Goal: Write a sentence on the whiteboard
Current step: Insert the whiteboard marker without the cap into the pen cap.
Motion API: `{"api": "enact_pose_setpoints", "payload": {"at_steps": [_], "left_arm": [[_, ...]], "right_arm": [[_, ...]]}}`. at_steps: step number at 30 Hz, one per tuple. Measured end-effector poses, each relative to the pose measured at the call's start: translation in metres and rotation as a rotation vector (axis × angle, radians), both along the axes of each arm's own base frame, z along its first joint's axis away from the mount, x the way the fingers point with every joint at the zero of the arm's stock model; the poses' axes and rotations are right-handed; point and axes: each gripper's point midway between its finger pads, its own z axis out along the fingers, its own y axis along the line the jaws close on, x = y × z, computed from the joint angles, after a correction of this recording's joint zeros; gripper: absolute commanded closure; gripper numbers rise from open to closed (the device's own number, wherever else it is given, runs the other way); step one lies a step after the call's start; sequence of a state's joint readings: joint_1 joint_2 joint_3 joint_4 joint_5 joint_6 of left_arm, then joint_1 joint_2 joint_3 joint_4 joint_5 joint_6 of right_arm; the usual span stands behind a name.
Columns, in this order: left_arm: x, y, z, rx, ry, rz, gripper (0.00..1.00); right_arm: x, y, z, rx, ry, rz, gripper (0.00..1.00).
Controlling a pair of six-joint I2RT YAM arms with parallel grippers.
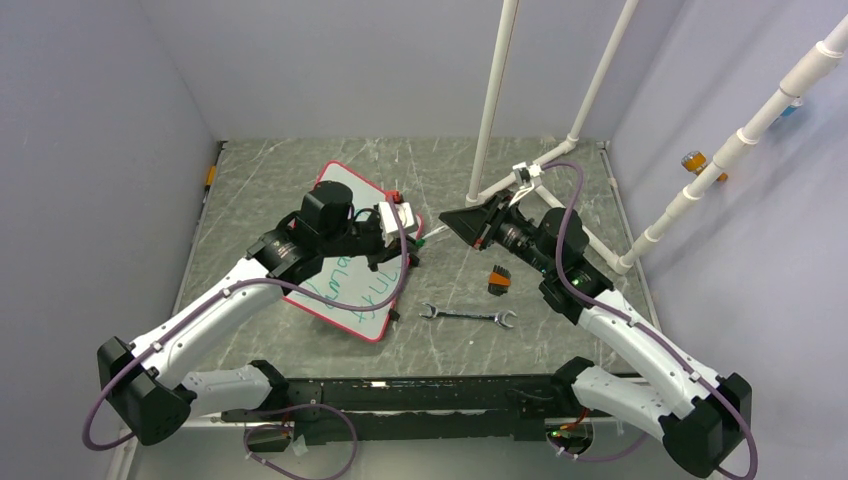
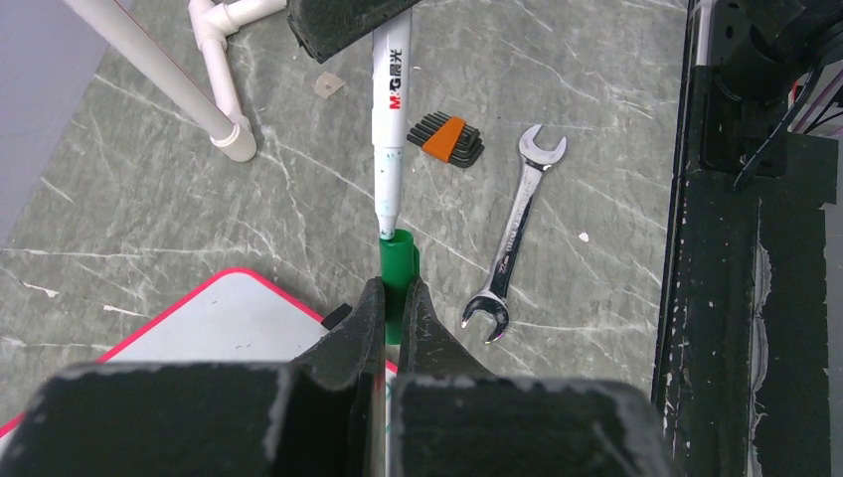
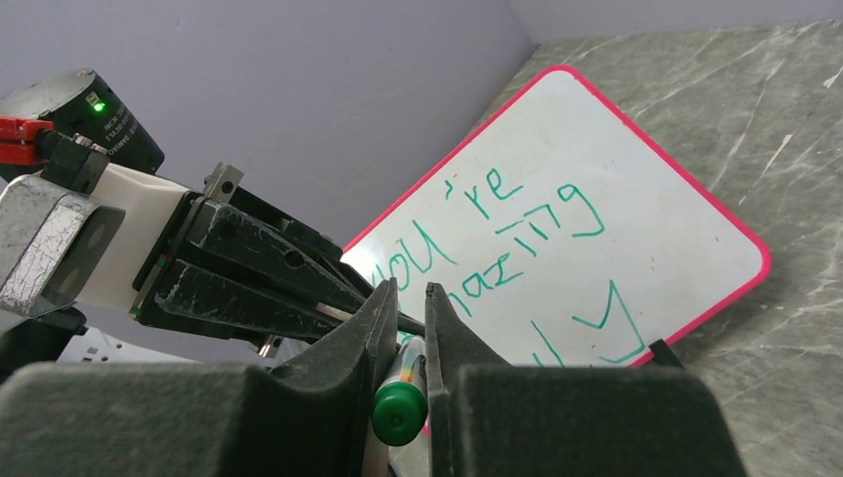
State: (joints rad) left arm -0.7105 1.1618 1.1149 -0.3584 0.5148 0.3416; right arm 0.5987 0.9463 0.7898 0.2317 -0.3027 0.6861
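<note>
The whiteboard (image 1: 345, 185) lies left of centre under my left arm, also seen in the right wrist view (image 3: 636, 199) and the left wrist view (image 2: 219, 318). The sentence (image 3: 497, 234) is green handwriting in a few lines. My left gripper (image 2: 395, 286) is shut on a green marker cap (image 2: 398, 260) just off the board's right edge. My right gripper (image 3: 411, 291) is shut on the white marker (image 2: 391, 99), whose green end (image 3: 400, 412) shows between the fingers. The marker's tip meets the cap's mouth. From above, the left gripper (image 1: 412, 243) and right gripper (image 1: 447, 222) face each other.
A steel wrench (image 1: 467, 316) and an orange-and-black hex key set (image 1: 499, 279) lie on the grey table right of the board. White pipes (image 1: 495, 100) stand at the back and slant along the right side. A black rail (image 1: 420, 390) runs along the near edge.
</note>
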Motion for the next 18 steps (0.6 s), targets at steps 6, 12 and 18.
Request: {"api": "enact_pose_setpoints", "payload": {"at_steps": [6,12,18], "left_arm": [[-0.0018,0.0021,-0.0002,-0.001,0.009,0.009,1.0],[-0.0012,0.0024,0.0008,-0.01,0.016,0.017,1.0],[0.0,0.0032,0.0025,-0.024,0.031,0.029,1.0]], "right_arm": [[-0.0015,0.002,-0.0006,0.0,0.002,0.015,1.0],[-0.0024,0.0027,-0.0022,-0.003,0.006,0.022,1.0],[-0.0039,0.0037,-0.0053,-0.004,0.008,0.032,1.0]]}}
